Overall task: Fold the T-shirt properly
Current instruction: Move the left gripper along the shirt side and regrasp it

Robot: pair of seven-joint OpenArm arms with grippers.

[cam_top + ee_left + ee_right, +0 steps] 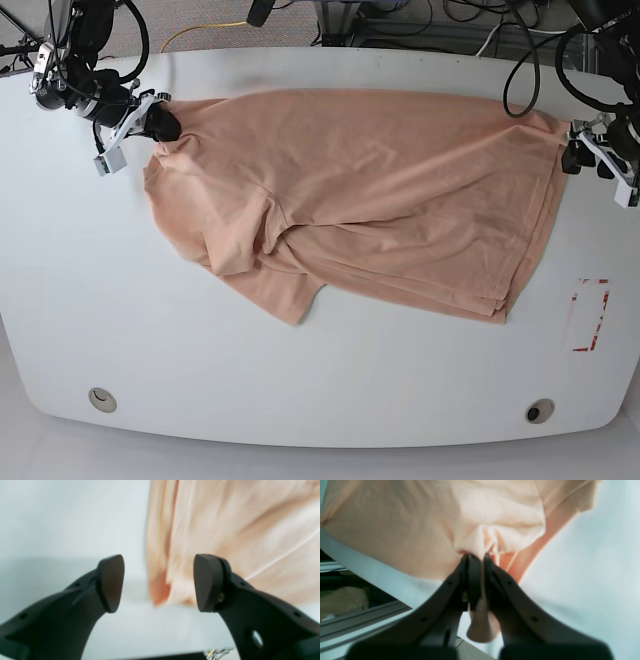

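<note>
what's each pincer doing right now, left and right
Left pincer: open, holding nothing, the T-shirt edge just beyond it.
Right pincer: shut on a bunched corner of the T-shirt.

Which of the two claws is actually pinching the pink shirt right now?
The right gripper, at the base view's left, is pinched shut on a bunch of the T-shirt. The left gripper stands open, nothing between its pads, beside the shirt's edge.
</note>
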